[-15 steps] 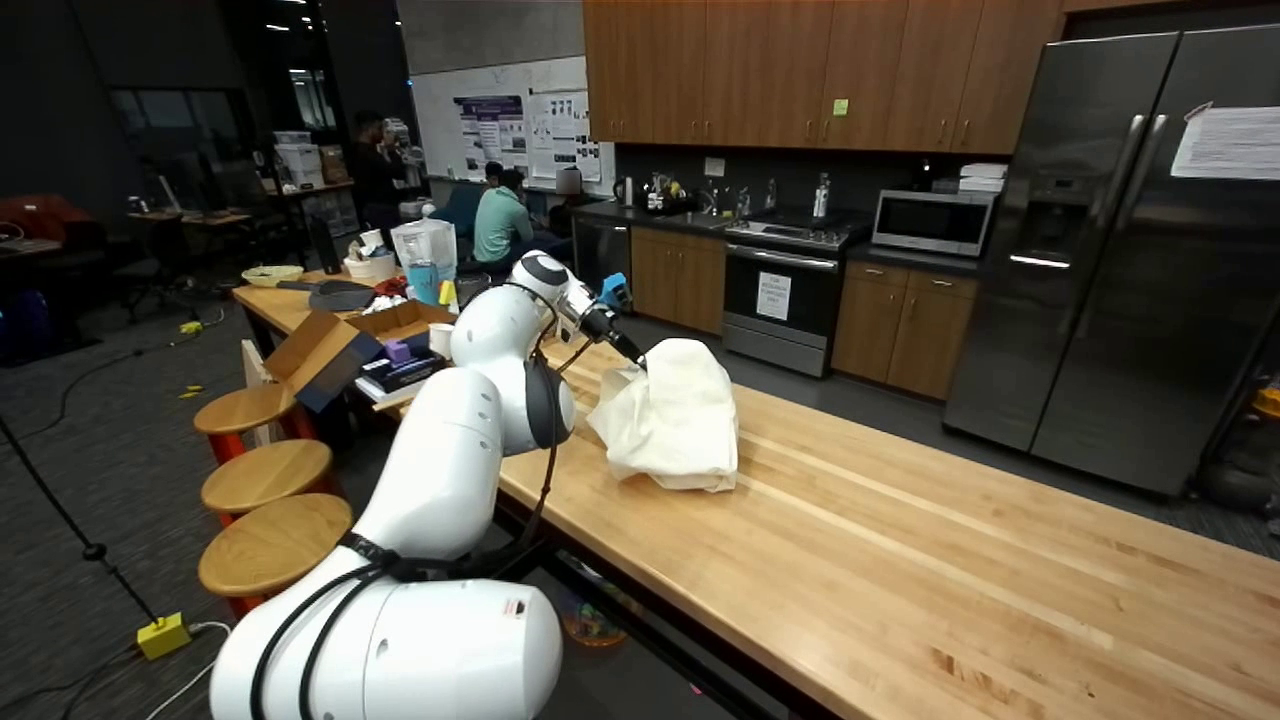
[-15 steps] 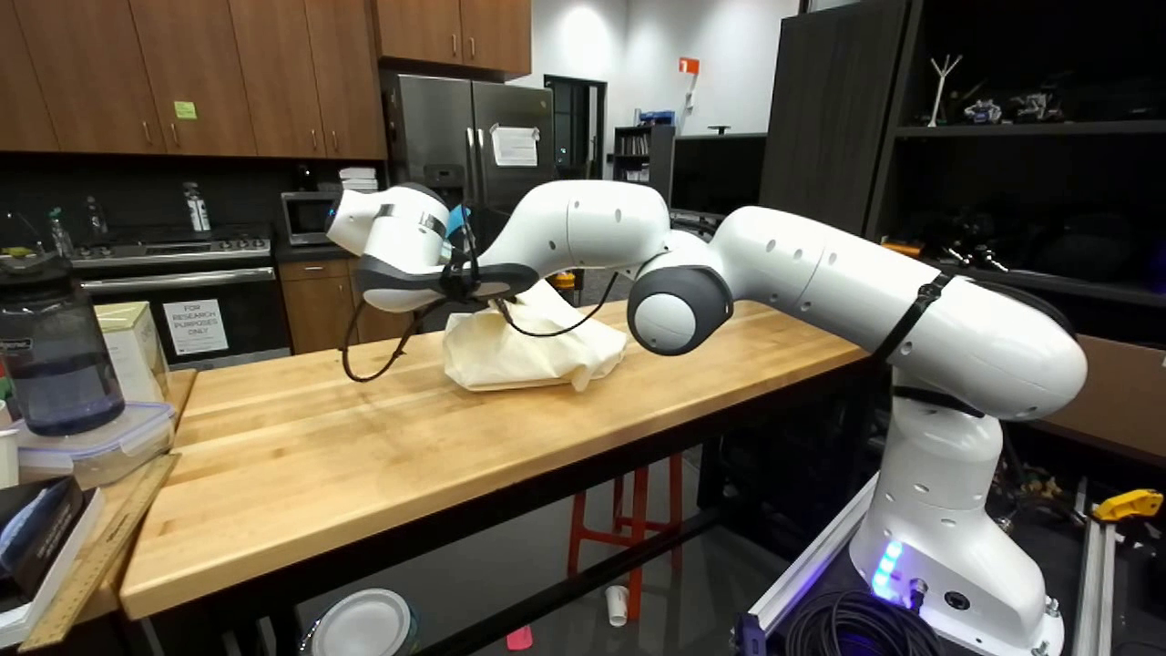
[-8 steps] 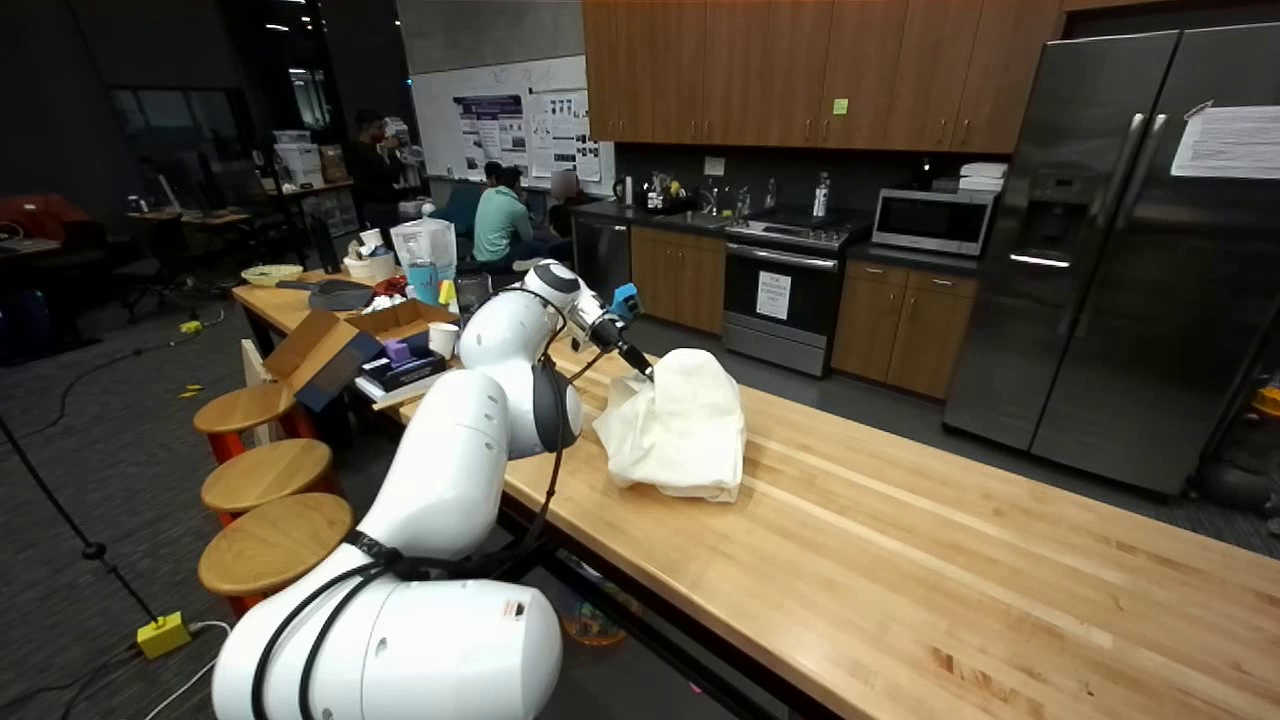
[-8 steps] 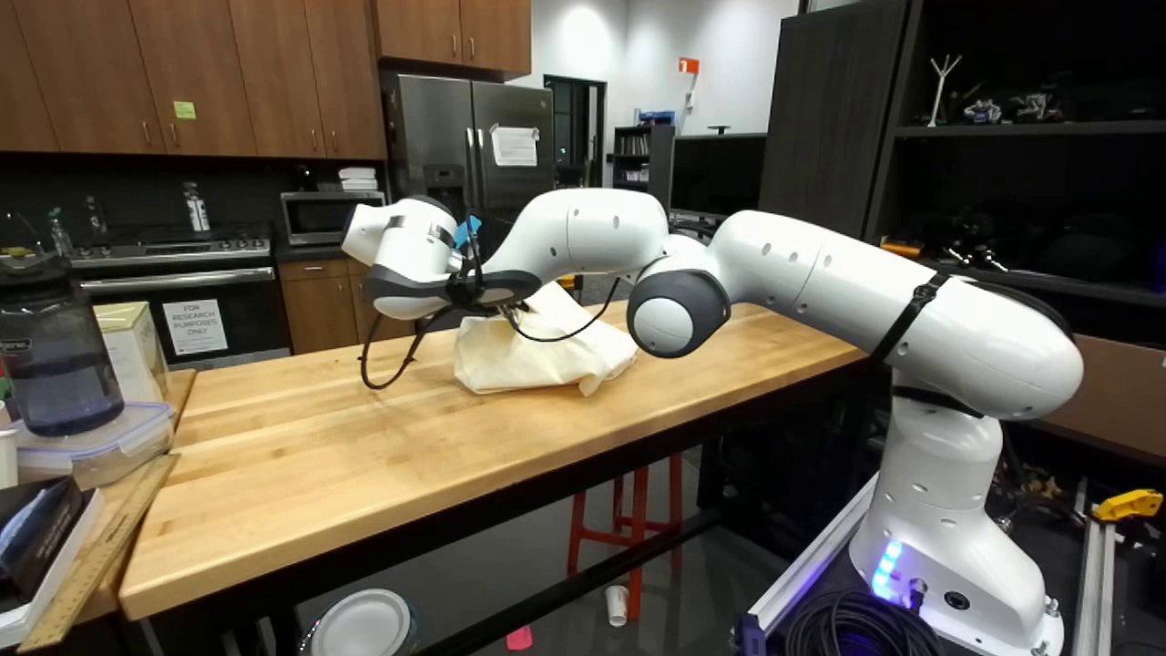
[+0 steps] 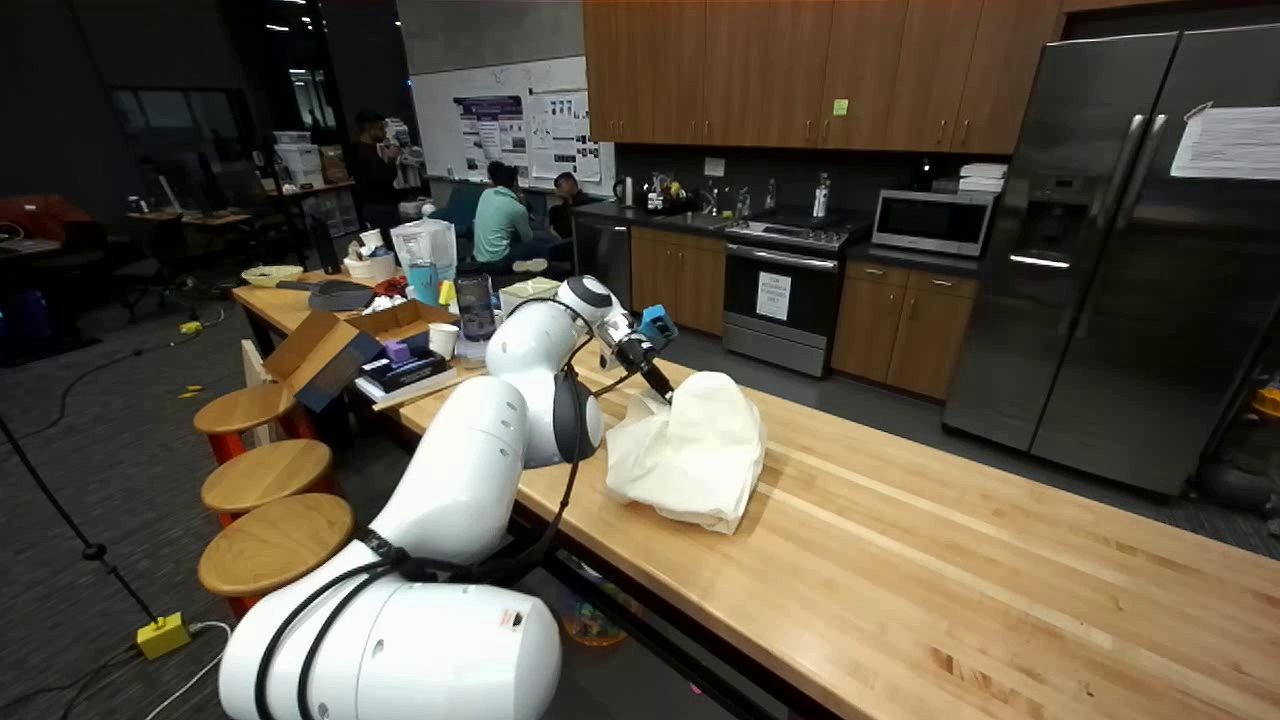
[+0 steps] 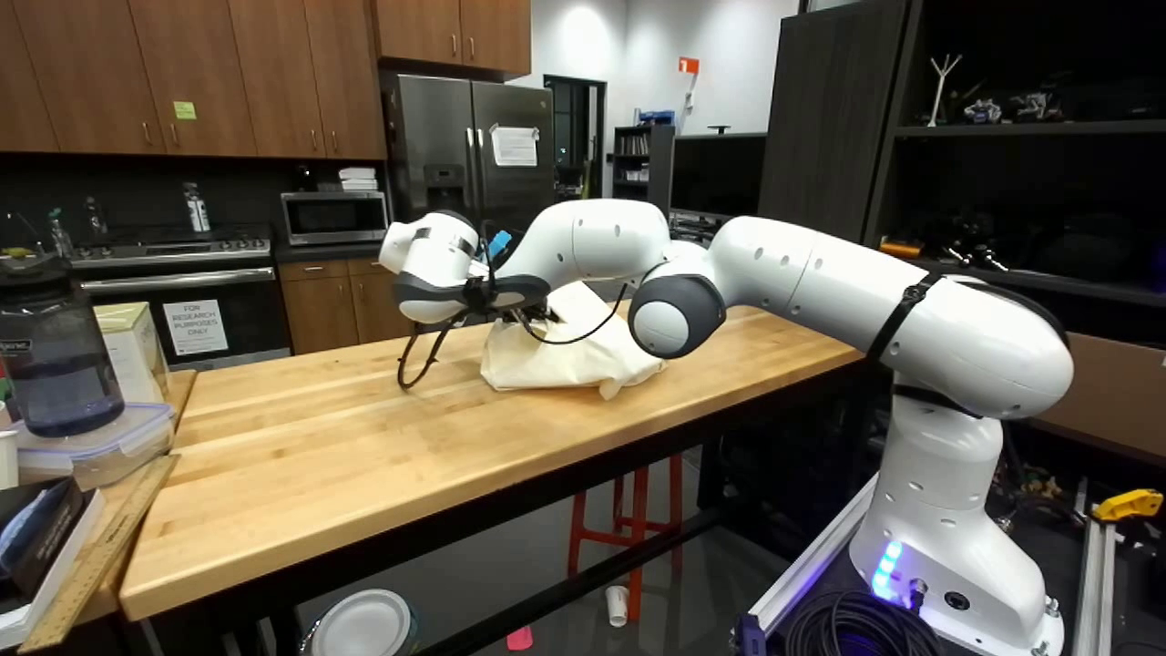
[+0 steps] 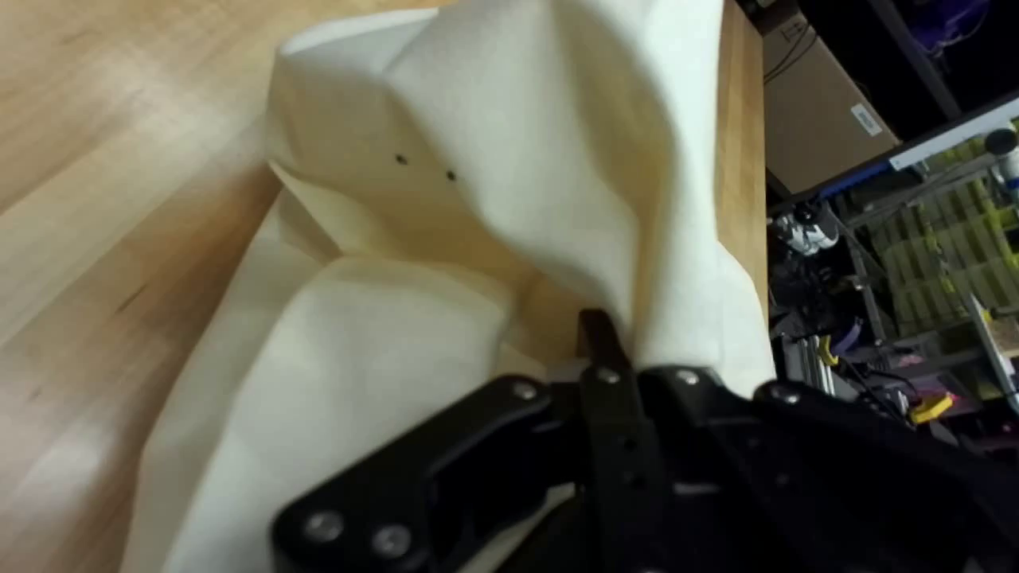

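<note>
Cloth [image 5: 690, 460]: it slides with the gripper [image 5: 668, 396] toward the robot's base [image 6: 952, 528], so the two seem to go together.
Fingers [image 7: 605, 342]: pressed together in a fold; can't tell if they pinch it.
Table [image 5: 880, 600]: the cloth sits on it in a heap.
Table edge [image 6: 455, 490]: the side away from the stove [image 5: 785, 290] is near the cloth.
Wood [image 5: 1000, 540]: lots shows right of the cloth in an exterior view.
</note>
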`<action>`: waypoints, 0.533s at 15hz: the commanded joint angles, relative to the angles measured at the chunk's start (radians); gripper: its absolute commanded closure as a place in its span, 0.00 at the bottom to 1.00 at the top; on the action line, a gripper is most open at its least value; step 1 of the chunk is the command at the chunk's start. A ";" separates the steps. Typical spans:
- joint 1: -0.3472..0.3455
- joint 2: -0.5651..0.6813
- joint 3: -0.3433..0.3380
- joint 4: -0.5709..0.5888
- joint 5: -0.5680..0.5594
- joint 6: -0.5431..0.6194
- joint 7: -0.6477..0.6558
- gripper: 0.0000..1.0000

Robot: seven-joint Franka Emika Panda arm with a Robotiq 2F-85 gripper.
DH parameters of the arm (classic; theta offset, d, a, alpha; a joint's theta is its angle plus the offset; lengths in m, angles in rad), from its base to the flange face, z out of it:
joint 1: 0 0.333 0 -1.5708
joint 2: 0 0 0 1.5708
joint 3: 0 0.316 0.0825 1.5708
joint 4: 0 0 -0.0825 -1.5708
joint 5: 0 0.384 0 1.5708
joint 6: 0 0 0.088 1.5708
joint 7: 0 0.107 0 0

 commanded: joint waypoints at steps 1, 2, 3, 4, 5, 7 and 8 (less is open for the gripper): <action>-0.073 0.008 0.008 0.039 0.087 -0.035 0.122 0.99; -0.094 -0.030 0.021 -0.022 0.106 -0.015 0.171 0.99; -0.117 -0.035 0.023 -0.024 0.129 -0.015 0.201 0.99; -0.140 -0.041 0.027 -0.024 0.152 -0.015 0.230 0.99; -0.161 -0.046 0.028 -0.024 0.173 -0.015 0.259 0.99; -0.201 -0.054 0.030 -0.023 0.212 -0.013 0.326 0.99; -0.220 -0.060 0.033 -0.023 0.233 -0.014 0.360 0.99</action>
